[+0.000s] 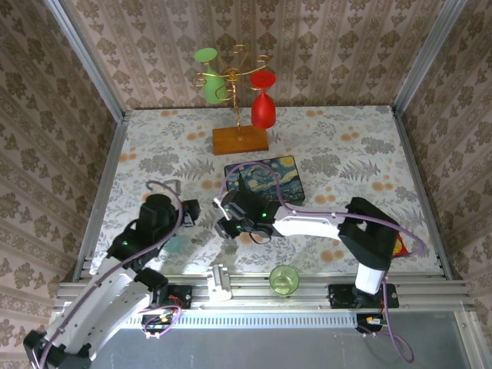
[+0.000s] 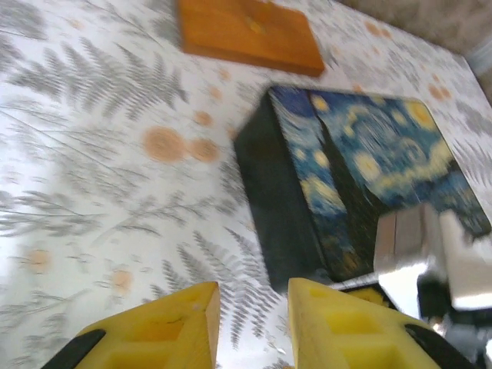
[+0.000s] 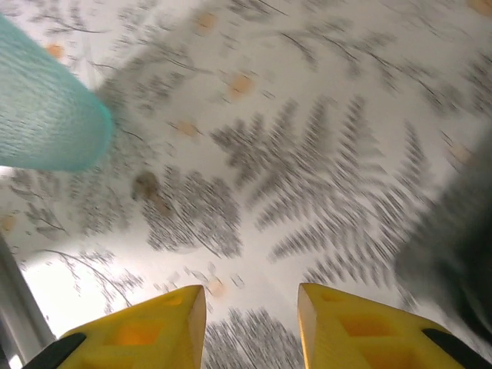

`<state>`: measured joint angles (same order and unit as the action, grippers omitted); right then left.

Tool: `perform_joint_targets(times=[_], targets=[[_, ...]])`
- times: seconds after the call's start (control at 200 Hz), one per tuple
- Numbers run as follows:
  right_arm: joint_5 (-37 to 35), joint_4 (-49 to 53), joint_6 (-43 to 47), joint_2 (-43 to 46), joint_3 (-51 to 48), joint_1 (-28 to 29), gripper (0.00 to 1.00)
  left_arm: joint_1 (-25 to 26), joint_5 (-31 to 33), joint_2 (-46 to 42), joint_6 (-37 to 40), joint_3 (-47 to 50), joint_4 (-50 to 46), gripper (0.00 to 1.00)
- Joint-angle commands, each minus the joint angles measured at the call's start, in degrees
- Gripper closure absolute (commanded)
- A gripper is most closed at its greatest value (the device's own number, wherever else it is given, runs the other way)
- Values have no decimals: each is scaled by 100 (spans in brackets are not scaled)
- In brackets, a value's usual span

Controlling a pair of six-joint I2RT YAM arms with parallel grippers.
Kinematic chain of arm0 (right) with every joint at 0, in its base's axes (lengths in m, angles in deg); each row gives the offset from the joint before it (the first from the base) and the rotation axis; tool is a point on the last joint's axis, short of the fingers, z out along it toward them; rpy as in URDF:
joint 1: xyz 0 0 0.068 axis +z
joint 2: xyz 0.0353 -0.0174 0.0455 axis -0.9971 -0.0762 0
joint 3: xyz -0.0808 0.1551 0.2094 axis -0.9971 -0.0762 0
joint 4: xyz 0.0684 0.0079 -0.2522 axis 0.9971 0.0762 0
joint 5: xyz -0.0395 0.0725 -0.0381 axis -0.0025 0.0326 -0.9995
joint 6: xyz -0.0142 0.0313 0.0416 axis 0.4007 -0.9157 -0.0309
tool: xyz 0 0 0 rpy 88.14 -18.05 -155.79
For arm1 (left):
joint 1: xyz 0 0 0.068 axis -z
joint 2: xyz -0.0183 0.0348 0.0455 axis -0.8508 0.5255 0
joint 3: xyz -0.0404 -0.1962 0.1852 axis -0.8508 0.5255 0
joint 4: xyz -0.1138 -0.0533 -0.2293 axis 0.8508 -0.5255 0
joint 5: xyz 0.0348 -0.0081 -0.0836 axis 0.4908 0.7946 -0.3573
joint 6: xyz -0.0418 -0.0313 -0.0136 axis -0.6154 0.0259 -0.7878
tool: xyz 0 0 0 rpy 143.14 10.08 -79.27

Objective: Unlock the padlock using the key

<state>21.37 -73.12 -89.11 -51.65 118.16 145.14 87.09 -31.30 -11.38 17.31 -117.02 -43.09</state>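
Observation:
The padlock and the key are out of view. My left gripper (image 1: 192, 211) hovers over the fern-patterned table, just left of the starry-night box (image 1: 265, 178). In the left wrist view its yellow fingers (image 2: 184, 323) stand apart with bare table between them, so the left gripper (image 2: 254, 296) is open, and the box (image 2: 346, 169) lies just ahead. My right gripper (image 1: 223, 219) sits close beside the left one, at the box's near left corner. In the right wrist view the right gripper (image 3: 252, 296) is open over bare tablecloth, holding nothing.
A wooden-based stand (image 1: 240, 138) with a green and a red glass stands at the back. A green cup (image 1: 284, 278) sits on the front rail. A teal cup stands on the table left of the right gripper. A red-and-yellow packet (image 1: 400, 246) peeks out behind the right arm.

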Motion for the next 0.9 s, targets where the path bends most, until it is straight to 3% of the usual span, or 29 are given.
perform_joint_targets(times=[0.0, 0.145, 0.31, 0.475, 0.735, 0.895], targets=[[590, -19, 804, -536, 613, 45, 60, -1090, -848, -165, 441, -412, -843, 68], [455, 430, 1128, -1235, 1418, 259, 59, -2716, -2142, -333, 481, -285, -818, 69], [509, 378, 1103, -1754, 1798, 411, 60, -3795, -2940, -281, 615, -255, -608, 70], [470, 432, 1021, -2058, 2092, 537, 61, -3883, -3186, -141, 651, -202, -434, 70], [-176, 605, 996, -2316, 2295, 569, 65, -3852, -3413, -144, 433, 7, -125, 70], [-95, 595, 1018, -2389, 2304, 595, 67, -3803, -3404, -172, 394, 56, -107, 71]])
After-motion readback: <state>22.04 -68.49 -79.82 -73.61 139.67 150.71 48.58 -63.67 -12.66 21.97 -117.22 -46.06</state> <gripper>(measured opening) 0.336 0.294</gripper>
